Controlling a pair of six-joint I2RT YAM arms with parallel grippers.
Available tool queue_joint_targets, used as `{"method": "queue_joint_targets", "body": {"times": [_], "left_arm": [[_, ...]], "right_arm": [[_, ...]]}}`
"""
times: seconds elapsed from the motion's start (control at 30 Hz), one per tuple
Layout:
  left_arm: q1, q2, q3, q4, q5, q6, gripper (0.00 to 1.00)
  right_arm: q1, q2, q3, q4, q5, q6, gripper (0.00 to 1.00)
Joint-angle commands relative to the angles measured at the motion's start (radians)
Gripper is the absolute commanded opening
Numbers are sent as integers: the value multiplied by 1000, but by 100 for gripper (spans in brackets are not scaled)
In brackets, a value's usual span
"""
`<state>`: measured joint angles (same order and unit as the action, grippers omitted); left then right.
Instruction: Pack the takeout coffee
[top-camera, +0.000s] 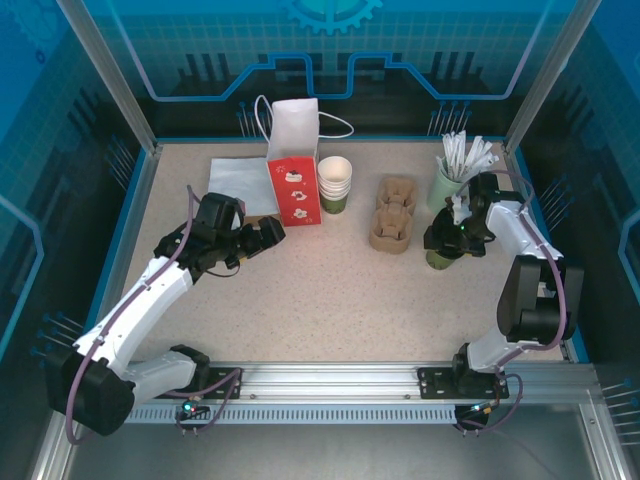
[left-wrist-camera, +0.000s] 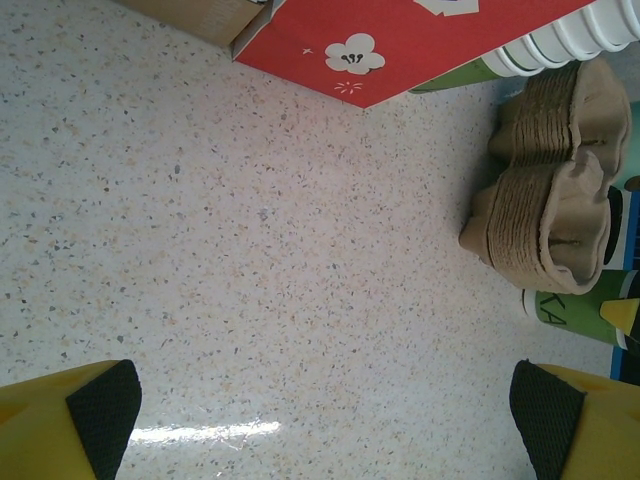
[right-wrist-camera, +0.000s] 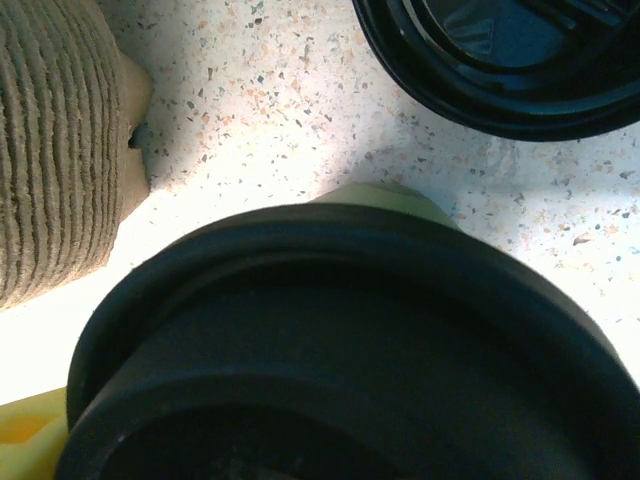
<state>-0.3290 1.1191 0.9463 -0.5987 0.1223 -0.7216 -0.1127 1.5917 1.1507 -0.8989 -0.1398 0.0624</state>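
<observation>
On the speckled table (top-camera: 330, 290), I cannot tell whether the right gripper (top-camera: 452, 238) grasps the lidded takeout coffee (top-camera: 438, 260), while the left gripper (top-camera: 265, 237) stands open.

Robot lab cell staged as a coffee counter: aluminium posts (top-camera: 105, 70) and blue printed panels (top-camera: 330, 60) rise beyond the left gripper (top-camera: 268, 234) and right gripper (top-camera: 445, 243), stacked paper cups (top-camera: 334, 183) and cup trays (top-camera: 392, 212) between them.
</observation>
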Motion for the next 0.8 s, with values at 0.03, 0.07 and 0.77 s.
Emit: {"method": "queue_joint_targets", "body": {"times": [0.03, 0.07, 0.77], "left_arm": [[12, 7, 34, -18, -17, 31, 99], [12, 7, 34, -17, -16, 31, 99], [15, 0, 57, -33, 2, 42, 99]], "right_arm": [[-14, 33, -23, 8, -26, -19, 92], [-16, 33, -23, 6, -25, -19, 94], [-19, -44, 31, -50, 15, -6, 100]]}}
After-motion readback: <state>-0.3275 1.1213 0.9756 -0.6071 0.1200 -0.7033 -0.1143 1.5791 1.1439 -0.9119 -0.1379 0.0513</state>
